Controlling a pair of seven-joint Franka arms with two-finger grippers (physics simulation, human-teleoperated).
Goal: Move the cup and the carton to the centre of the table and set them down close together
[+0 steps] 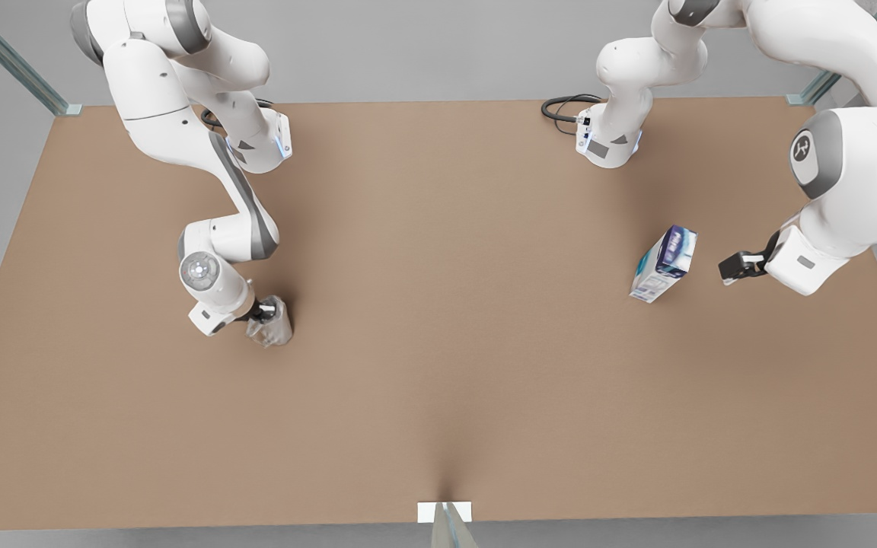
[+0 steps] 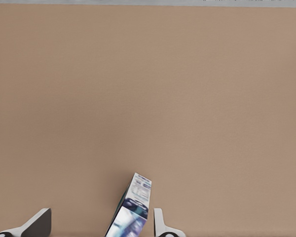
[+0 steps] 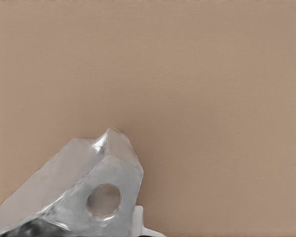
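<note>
The silvery faceted cup [image 1: 274,326] sits on the brown table [image 1: 438,365] at the front view's left. My right gripper [image 1: 262,312] is shut on it; in the right wrist view the cup [image 3: 89,190] looms close, with one fingertip [image 3: 138,221] against its side and the other hidden. The white, teal and dark blue carton [image 1: 664,263] stands at the front view's right. My left gripper [image 1: 735,268] hangs open a short way to its right, not touching it. In the left wrist view the carton [image 2: 133,210] shows between the spread fingers [image 2: 37,224].
Both arm bases stand at the table's far edge, with a black cable [image 1: 564,110] by one of them. A small white marker [image 1: 444,511] sits at the middle of the near edge. Bare brown tabletop stretches between the cup and the carton.
</note>
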